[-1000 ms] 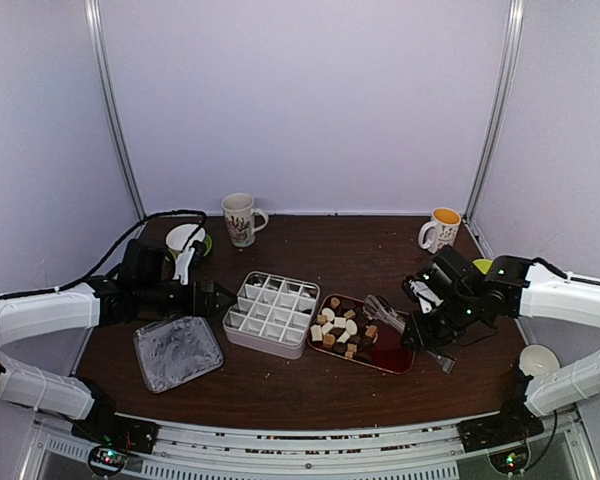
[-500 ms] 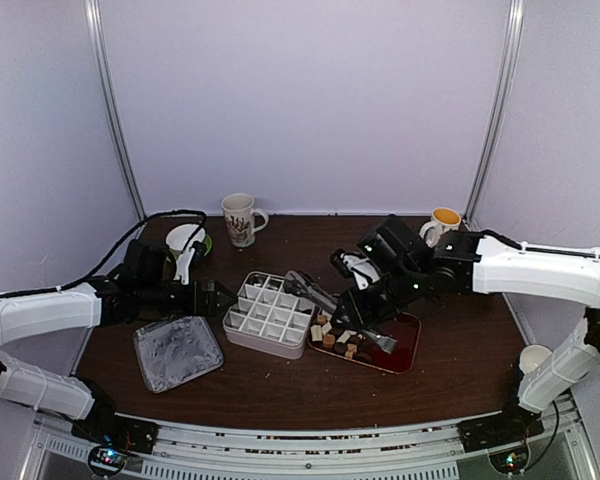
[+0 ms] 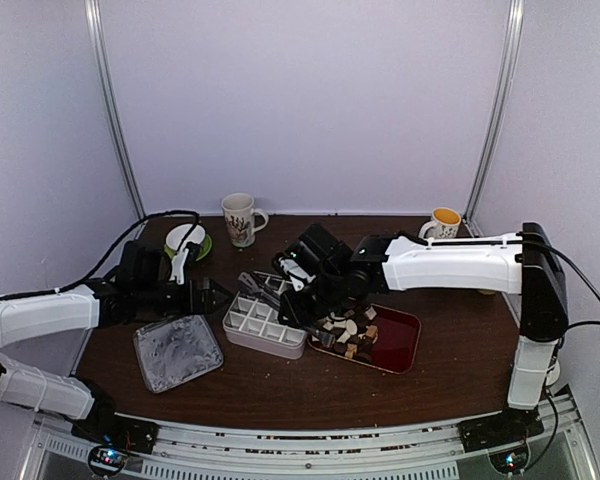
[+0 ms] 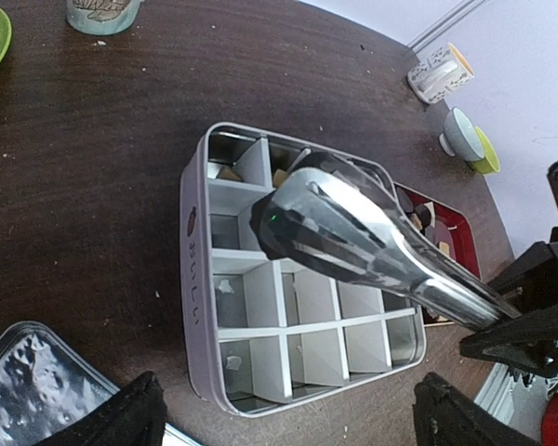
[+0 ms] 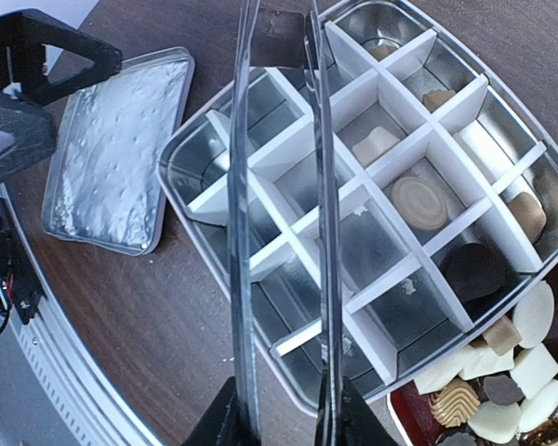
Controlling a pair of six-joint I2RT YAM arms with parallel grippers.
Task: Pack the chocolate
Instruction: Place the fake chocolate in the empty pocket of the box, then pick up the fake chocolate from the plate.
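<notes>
Right tool (image 5: 284,423) clenched on the handle end of the long metal tongs (image 5: 245,232), whose blades run forward from it over the divided tin (image 5: 177,158). Left tool (image 3: 212,296) released, jaws wide apart, just beside the tin's other side and holding nothing. The chocolate (image 5: 418,203) lies in two places: a few pieces in compartments beside the blades, and a loose heap in the red tray (image 3: 400,340) close beside the right tool. A dark piece appears between the blade tips, ahead of the right tool; whether it is pinched cannot be told. The pieces are judged light, rigid and easily marked, and smooth enough to slip from metal. Cubes are best taken across two flat faces, rounds across the widest part, with a gentle squeeze. The lid (image 3: 177,350) rests on the worktop near the left tool.
</notes>
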